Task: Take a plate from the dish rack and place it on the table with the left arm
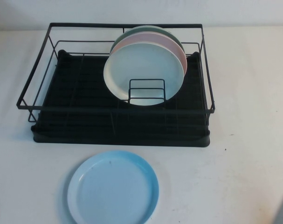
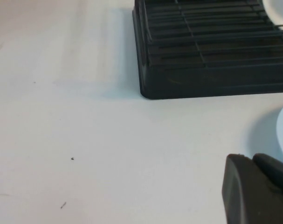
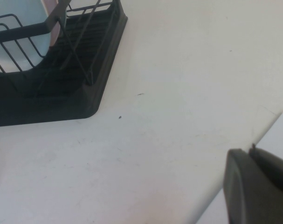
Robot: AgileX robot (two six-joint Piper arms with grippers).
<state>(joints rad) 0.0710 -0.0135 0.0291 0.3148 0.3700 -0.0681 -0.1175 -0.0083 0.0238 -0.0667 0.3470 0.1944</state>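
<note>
The sky-blue plate (image 1: 113, 188) was seen flat on the table (image 1: 244, 163), just near of the dish rack (image 1: 120, 112), with the left gripper (image 2: 258, 189) raised beside its left edge, empty, its opening not discernible; the right gripper (image 3: 258, 186) was parked far right.

Pale wall (image 1: 141, 11) behind; soft even light.

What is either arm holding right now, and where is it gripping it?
Nothing. The blue plate lies flat on the table, free. The left end effector and right end effector are both shut, off to the sides.
</note>
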